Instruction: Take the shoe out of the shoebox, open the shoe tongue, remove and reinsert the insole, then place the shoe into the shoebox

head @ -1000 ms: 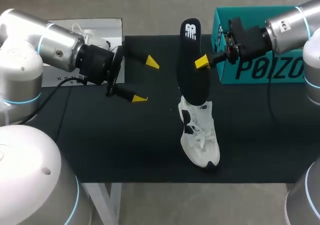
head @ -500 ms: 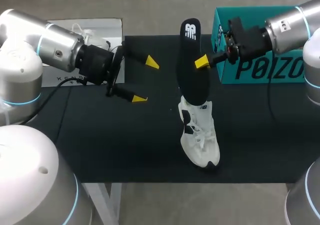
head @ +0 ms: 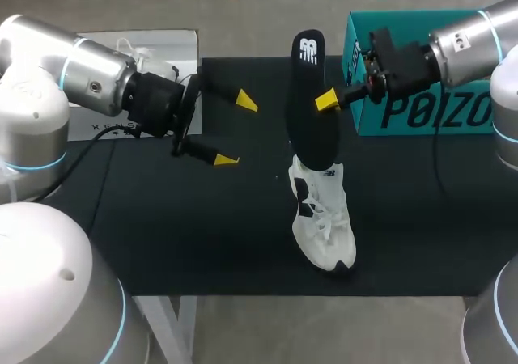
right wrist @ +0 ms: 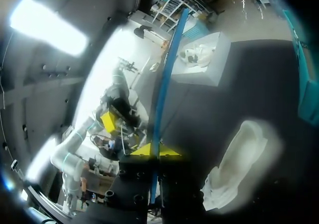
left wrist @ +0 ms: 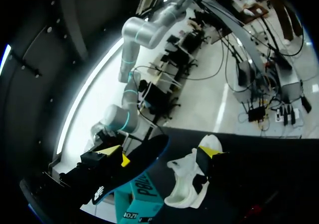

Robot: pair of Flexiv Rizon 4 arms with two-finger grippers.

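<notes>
**Insole held roughly flat above the one shoe, left tool empty**

One white shoe [head: 322, 218] lies on the black worktop [head: 162, 243], below and on the near side of the right tool [head: 322, 101]. Its long axis runs from the near edge towards the far edge. The toe points to the near edge, and the heel and opening sit under the right tool. The laces are loose over the tongue.

The left tool [head: 235, 129] hangs above the worktop, well to the left of the shoe. Its two yellow-tipped fingers are spread wide with nothing between them.

The right tool grips the one black insole [head: 310, 97], with a finger on each face. One yellow tip shows on the upper face, and the other is hidden behind the insole. In the right wrist view the insole runs edge-on between the two tips as a thin blue line. It lies more flat than upright, logo end away, near end held in the air well above the shoe.

There are two boxes at the far edge. A teal shoebox [head: 421, 105] stands just behind the right tool. A white box [head: 166, 42] sits behind the left tool, with something white lying in it. Nothing lies between the tools and the shoe.
</notes>
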